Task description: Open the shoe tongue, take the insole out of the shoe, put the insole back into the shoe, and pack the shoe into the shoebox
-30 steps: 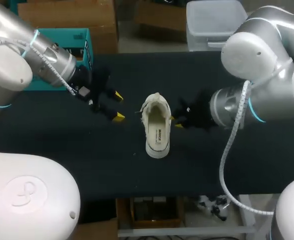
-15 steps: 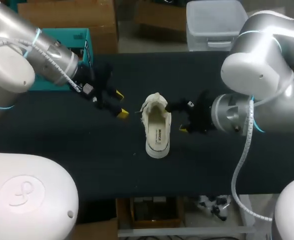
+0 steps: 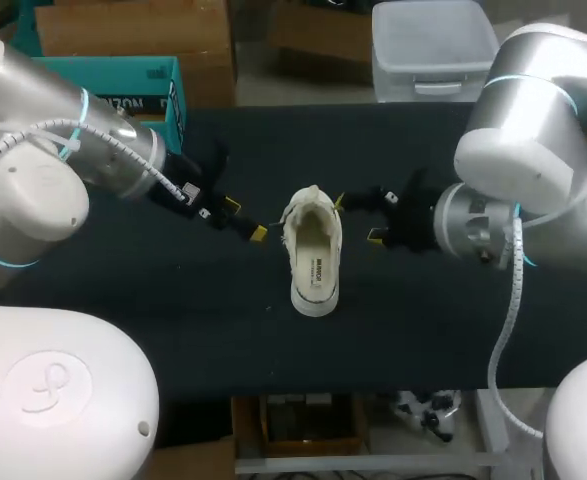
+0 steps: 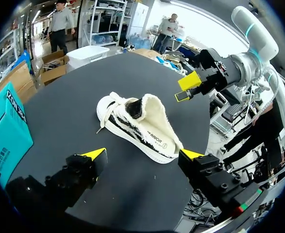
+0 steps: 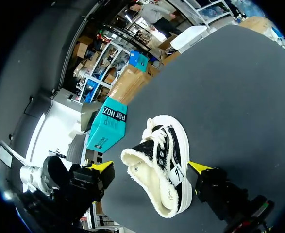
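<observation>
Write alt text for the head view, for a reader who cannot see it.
A shoe sits upright in the middle of a black table, toe toward the far edge. The left tool and right tool flank it, both open and empty. A teal shoebox lies at the far left.

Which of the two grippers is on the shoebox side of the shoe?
The left gripper: it hangs open between the shoebox and the shoe; the right gripper, open, is on the shoe's other side.

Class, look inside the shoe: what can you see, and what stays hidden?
Inside the shoe, a cream insole with a printed label shows; its front is hidden under the tongue.
</observation>
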Controlling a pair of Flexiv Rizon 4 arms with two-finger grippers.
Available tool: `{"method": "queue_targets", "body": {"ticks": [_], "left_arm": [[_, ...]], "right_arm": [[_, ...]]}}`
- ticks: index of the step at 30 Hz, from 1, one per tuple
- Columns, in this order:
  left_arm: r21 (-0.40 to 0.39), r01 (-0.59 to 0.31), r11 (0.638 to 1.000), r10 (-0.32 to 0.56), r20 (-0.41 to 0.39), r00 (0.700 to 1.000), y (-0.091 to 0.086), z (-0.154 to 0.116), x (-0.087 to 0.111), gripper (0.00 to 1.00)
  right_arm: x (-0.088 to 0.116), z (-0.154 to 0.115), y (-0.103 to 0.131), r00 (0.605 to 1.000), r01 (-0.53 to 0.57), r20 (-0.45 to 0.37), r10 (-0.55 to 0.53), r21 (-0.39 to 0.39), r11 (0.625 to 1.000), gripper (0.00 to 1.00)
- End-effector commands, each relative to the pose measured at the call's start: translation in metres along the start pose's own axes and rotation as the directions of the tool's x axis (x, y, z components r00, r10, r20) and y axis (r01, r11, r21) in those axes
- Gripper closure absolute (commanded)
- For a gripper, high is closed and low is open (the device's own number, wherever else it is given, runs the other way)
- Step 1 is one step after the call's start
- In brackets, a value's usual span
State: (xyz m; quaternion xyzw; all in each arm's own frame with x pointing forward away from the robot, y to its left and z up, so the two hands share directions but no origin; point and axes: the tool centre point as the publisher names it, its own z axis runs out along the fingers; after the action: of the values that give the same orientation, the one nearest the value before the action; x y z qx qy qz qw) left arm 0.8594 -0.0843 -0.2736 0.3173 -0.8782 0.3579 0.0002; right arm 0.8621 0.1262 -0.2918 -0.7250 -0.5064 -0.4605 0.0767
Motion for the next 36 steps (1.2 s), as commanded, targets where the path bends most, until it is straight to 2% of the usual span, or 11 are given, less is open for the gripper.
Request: {"method": "queue_targets", "body": {"ticks": [1, 9, 10, 16, 20, 23, 24, 26, 31, 34, 36], "left_arm": [[-0.015, 0.002, 1.0, -0.001, 0.033, 0.999, -0.005, 0.006, 0.0, 0.0], [-0.015, 0.002, 1.0, -0.001, 0.033, 0.999, -0.005, 0.006, 0.0, 0.0], [-0.021, 0.034, 0.999, -0.033, 0.042, 0.999, -0.006, 0.008, 0.001, 0.0], [-0.041, 0.194, 0.98, -0.188, 0.119, 0.975, -0.009, 0.024, 0.009, 0.0], [-0.08, 0.26, 0.962, -0.245, 0.164, 0.956, -0.009, 0.034, 0.017, 0.0], [-0.084, 0.338, 0.937, -0.314, 0.219, 0.924, -0.015, 0.042, 0.019, 0.0], [-0.084, 0.338, 0.937, -0.314, 0.219, 0.924, -0.015, 0.042, 0.019, 0.0], [-0.084, 0.338, 0.937, -0.314, 0.219, 0.924, -0.015, 0.042, 0.019, 0.0], [-0.084, 0.338, 0.937, -0.314, 0.219, 0.924, -0.015, 0.042, 0.019, 0.0], [-0.084, 0.338, 0.937, -0.314, 0.219, 0.924, -0.015, 0.042, 0.019, 0.0], [-0.083, 0.358, 0.93, -0.33, 0.239, 0.913, -0.013, 0.048, 0.021, 0.0]], "right_arm": [[-0.006, -0.014, 0.01, 0.994, 0.019, -0.106, 0.027, 0.41, 0.912, 0.0], [-0.006, -0.014, 0.01, 0.994, 0.019, -0.106, 0.027, 0.41, 0.912, 0.0], [-0.006, -0.014, 0.01, 0.994, 0.019, -0.106, 0.027, 0.41, 0.912, 0.0], [-0.022, -0.016, 0.023, 0.993, 0.057, -0.117, 0.004, 0.516, 0.855, 0.0], [-0.028, -0.017, 0.032, 0.994, 0.07, -0.11, -0.009, 0.56, 0.826, 0.0], [-0.034, -0.021, 0.041, 0.992, 0.097, -0.122, -0.028, 0.603, 0.792, 0.0], [-0.036, -0.022, 0.043, 0.991, 0.114, -0.129, -0.042, 0.624, 0.773, 0.0], [-0.039, -0.024, 0.047, 0.991, 0.111, -0.123, -0.042, 0.637, 0.763, 0.0], [-0.048, -0.028, 0.059, 0.991, 0.128, -0.122, -0.056, 0.736, 0.664, 0.0], [-0.054, -0.03, 0.064, 0.992, 0.12, -0.119, -0.044, 0.77, 0.627, 0.0], [-0.057, -0.029, 0.066, 0.99, 0.135, -0.138, -0.042, 0.786, 0.603, 0.0]]}}
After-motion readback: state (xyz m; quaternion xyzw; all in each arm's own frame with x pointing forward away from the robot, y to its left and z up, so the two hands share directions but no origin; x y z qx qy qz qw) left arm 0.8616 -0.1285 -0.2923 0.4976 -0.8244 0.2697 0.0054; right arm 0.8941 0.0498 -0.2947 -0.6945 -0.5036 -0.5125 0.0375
